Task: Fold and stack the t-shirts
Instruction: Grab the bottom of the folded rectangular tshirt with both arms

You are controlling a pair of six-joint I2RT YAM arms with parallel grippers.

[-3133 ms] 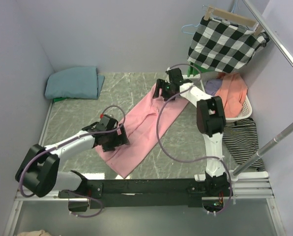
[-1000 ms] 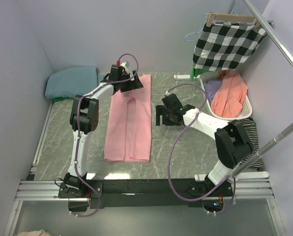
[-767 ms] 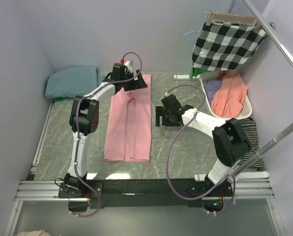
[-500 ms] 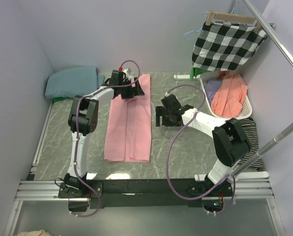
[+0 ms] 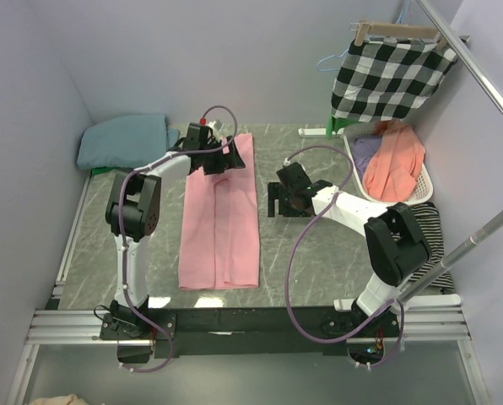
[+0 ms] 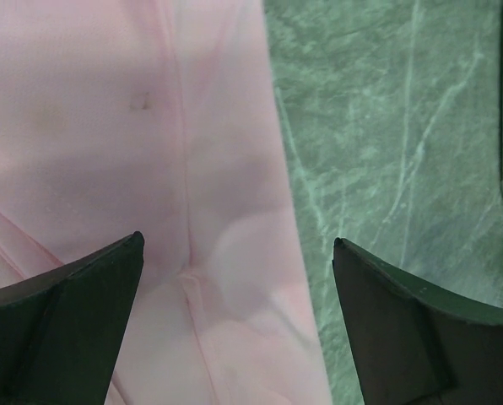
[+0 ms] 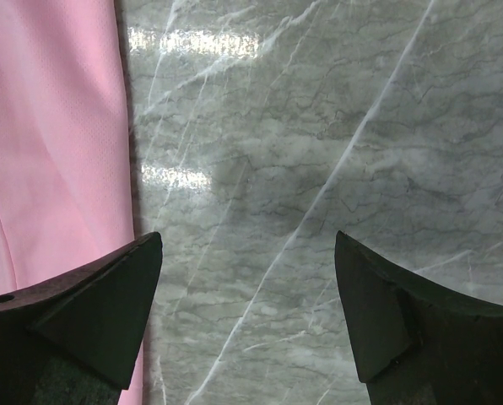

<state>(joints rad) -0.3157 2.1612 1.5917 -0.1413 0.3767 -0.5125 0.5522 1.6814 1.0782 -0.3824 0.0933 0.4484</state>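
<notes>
The light pink t-shirt [image 5: 220,219] is lying on the bench [image 5: 319,253] as a long narrow strip with both sides turned in, running from 12 o'clock to 6 o'clock in the top view. The dusty teal t-shirt [image 5: 125,141] is sitting folded in the corner at about 10 o'clock, well apart from the pink one.

The left jaws are hovering spread apart over the 12 o'clock end of the strip, with pink cloth [image 6: 150,126] showing between them and nothing gripped. The right jaws are also standing apart, above bare bench just beside the strip's 3 o'clock edge [image 7: 49,126].

The cloth is looking light, limp and thin, so it is likely going to sag and drag instead of holding its shape. The layers are probably going to slide apart unless they are pinched together. The sound hold is looking like the two corners of the 12 o'clock end, through every layer, for carrying that end toward 6 o'clock.
</notes>
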